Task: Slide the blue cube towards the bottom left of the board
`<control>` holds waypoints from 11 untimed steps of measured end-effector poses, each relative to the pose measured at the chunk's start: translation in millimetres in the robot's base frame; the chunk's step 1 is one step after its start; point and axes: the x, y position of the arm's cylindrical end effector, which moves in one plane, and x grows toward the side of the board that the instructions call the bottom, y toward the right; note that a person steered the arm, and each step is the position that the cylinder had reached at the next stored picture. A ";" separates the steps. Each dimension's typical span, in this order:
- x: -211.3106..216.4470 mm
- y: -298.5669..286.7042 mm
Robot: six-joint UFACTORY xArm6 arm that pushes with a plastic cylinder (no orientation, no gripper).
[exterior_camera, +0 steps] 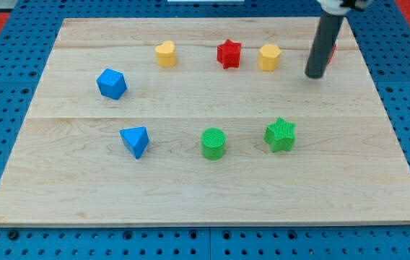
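Observation:
The blue cube (111, 84) sits at the view's left on the wooden board (205, 188), in its upper half. My tip (314, 74) is at the view's upper right, far to the right of the blue cube and just right of the yellow hexagonal block (269, 57). A red block (332, 50) is mostly hidden behind the rod.
A blue triangular block (136, 141) lies below the blue cube. A yellow heart-shaped block (165, 53) and a red star (229, 53) sit along the top. A green cylinder (213, 143) and a green star (280, 134) sit lower middle.

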 end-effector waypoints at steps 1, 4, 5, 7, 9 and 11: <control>46.1 1.9; 28.6 -164.2; 25.5 -230.8; -2.5 -345.8; -3.0 -390.6; -43.0 -418.5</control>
